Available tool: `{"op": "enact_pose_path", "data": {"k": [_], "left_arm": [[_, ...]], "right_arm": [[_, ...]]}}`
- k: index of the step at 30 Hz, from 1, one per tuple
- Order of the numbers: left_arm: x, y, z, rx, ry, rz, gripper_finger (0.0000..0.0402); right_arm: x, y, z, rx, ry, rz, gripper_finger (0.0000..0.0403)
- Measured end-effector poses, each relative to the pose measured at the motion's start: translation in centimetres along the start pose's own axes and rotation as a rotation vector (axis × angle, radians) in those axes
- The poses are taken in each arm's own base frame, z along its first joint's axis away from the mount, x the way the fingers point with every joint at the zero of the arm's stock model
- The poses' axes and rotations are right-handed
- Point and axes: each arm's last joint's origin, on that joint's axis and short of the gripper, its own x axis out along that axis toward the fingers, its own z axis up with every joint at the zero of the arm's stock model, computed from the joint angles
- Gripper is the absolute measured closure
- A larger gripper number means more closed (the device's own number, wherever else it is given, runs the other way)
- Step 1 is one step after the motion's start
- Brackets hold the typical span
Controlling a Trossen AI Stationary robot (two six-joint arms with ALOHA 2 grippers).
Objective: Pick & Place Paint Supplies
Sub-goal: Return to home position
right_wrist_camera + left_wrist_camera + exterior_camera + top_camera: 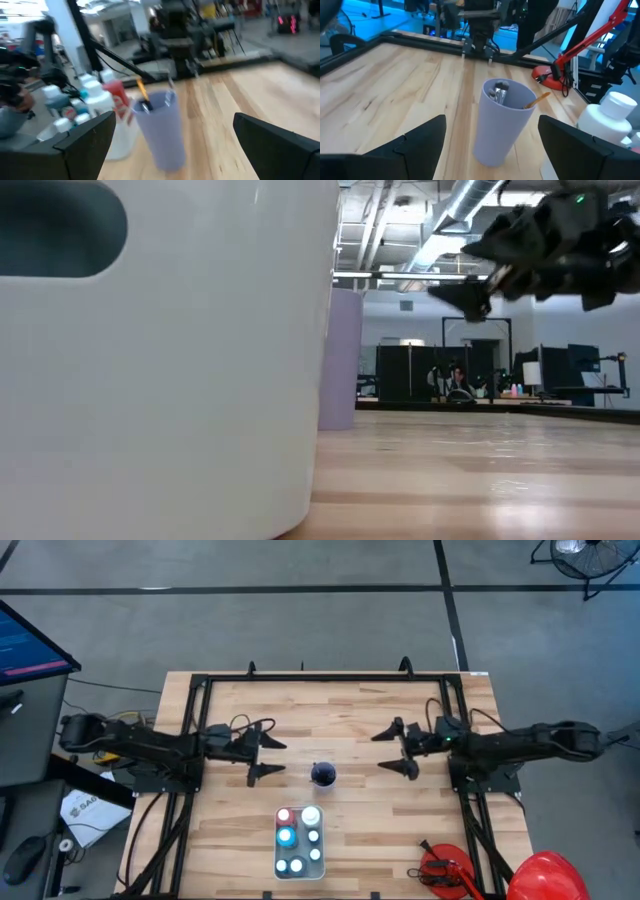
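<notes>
The sorting looks all but finished. On the wooden table (240,710), the white bin (277,852) sits at the near centre, and the paint bottles (287,836) stand upright inside it, their red, white, teal and light blue tops packed side by side. Just beyond the bin, at the table's centre, stands the violet cup (323,775). The left wrist view shows it upright with the brushes (500,92) inside, leaning against its rim. From above, no bottle or brush shows loose on the boards.

The left gripper (272,758) hangs above the table just left of the cup, its fingers spread wide and holding nothing. The right gripper (385,752) mirrors it on the cup's right, open even wider and empty. Both point inward at the cup, and each is clear of it and of the bin.

A red helmet-like thing (548,875) lies off the table's near right corner, apart from the supplies.

By this layout the picking and placing appears done, with bottles binned and brushes in the cup. What seems left is for the two arms to draw back from the centre and fold to rest.
</notes>
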Motion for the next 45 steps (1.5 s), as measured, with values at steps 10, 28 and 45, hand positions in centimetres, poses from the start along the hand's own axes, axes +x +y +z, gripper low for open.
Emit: {"op": "enact_pose_path", "data": {"k": [10,28,45], "left_arm": [[-0.6,0.0,-0.6,-0.034,0.0,-0.001,0.0092],[-0.6,-0.1,-0.1,-0.035,-0.05,-0.01,0.0092],[-0.6,-0.5,-0.2,-0.035,-0.045,-0.034,0.0092]], "right_arm": [[-1.2,3.6,2.5,-0.086,-0.183,0.19,0.0005],[-1.2,5.6,4.5,-0.034,-0.248,0.293,0.0084],[-2.9,4.9,2.9,-0.037,-0.053,-0.004,0.0387]]}}
